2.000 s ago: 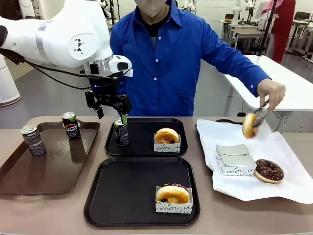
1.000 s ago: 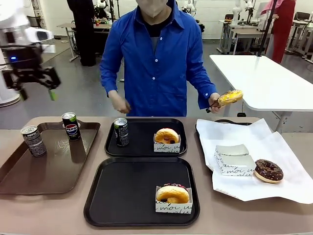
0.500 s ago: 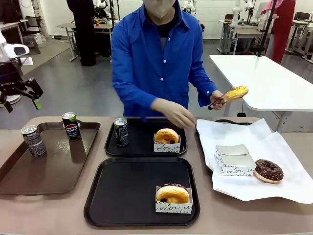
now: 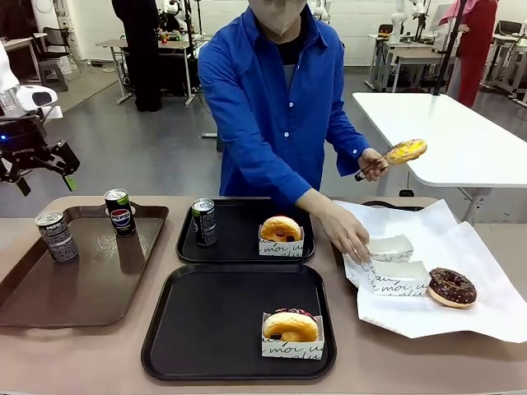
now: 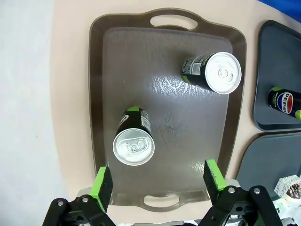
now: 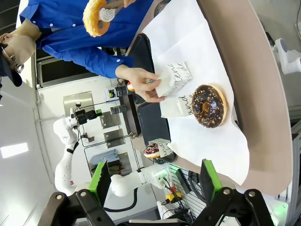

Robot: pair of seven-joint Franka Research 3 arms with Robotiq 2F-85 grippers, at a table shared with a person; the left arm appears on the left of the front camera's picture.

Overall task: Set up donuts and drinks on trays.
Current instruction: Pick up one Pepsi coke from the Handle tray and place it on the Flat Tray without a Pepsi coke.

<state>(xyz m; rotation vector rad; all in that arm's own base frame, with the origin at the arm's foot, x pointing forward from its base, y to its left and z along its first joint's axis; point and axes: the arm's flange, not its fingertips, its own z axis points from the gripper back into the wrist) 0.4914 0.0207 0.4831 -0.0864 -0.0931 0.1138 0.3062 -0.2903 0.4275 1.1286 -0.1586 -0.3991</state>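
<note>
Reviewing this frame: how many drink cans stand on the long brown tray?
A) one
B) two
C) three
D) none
B: the left can and the Pepsi can stand on the brown tray; the third can is on the far black tray.

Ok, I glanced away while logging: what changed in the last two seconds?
The left end effector drew back leftward from the slim black can on the far black tray. The person's hand raised a glazed ring donut in tongs; the other hand reached a white paper sleeve. The rest stayed.
</note>
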